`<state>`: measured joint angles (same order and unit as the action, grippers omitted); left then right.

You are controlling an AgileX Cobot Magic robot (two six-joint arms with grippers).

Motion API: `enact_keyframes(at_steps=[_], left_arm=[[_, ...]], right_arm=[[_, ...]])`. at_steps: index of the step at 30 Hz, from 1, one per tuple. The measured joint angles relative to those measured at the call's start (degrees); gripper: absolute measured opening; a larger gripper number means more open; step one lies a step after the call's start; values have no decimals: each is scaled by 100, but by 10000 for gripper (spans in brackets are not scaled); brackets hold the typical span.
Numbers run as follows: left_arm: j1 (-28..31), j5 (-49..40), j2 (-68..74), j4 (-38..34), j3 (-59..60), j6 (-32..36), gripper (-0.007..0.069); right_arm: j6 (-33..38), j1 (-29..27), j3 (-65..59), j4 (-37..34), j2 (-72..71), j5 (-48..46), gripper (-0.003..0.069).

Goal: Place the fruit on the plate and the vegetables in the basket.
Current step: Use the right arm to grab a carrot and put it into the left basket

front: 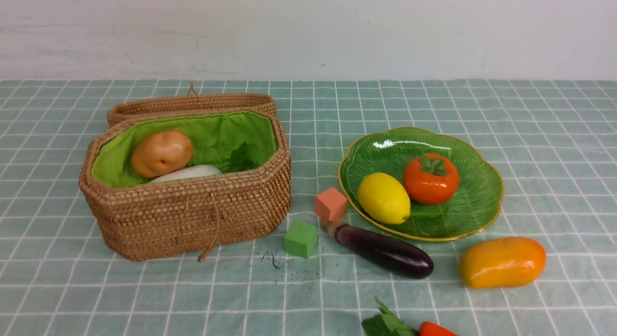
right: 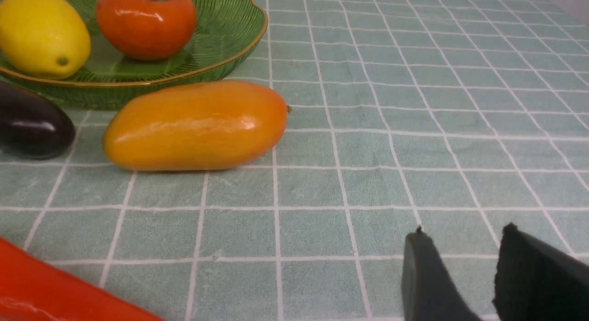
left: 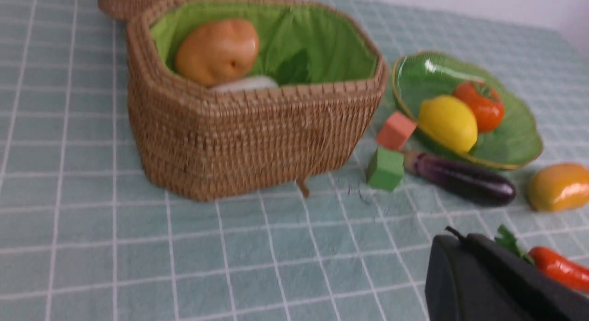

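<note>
Jaws of the left gripper [left: 460,240] are pressed together on nothing; those of the right gripper [right: 462,233] stand apart over bare tablecloth [front: 144,297]. A lemon [front: 383,197] and persimmon [front: 430,178] sit on the plate [front: 487,181]. The mango [front: 502,262] lies on the cloth just off its near rim. The eggplant [front: 385,250] lies along that rim beside pink [front: 330,204] and green [front: 301,238] cubes. A red-orange vegetable [front: 434,329] is cut by the near edge. The basket [front: 193,215] on the left holds a potato [front: 161,153] and radish [front: 188,172], with open cloth before it.
</note>
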<state>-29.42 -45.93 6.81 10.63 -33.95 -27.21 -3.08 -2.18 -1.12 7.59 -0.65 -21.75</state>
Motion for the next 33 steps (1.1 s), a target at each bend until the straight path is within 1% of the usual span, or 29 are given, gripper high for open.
enact_keyframes(at_steps=[4, 6, 11, 17, 23, 30, 31, 33], left_arm=[[0, -202, -681, 77, 125, 0, -13], [0, -403, -782, 72, 190, -4, -13], [0, -966, -787, -43, 291, -10, -13], [0, -1285, -787, -174, 291, -23, -13], [0, -1025, -787, -174, 291, -23, -13], [0, -483, -787, -186, 306, -23, -13], [0, -169, -787, -160, 372, -23, -13], [0, 132, -787, -131, 458, -23, -13]], right_arm=[[0, 0, 0, 0, 0, 0, 241], [0, 0, 0, 0, 0, 0, 241], [0, 0, 0, 0, 0, 0, 241], [0, 0, 0, 0, 0, 0, 241], [0, 0, 0, 7, 0, 0, 241], [0, 0, 0, 7, 0, 0, 241], [0, 0, 0, 7, 0, 0, 241], [0, 0, 0, 7, 0, 0, 241]])
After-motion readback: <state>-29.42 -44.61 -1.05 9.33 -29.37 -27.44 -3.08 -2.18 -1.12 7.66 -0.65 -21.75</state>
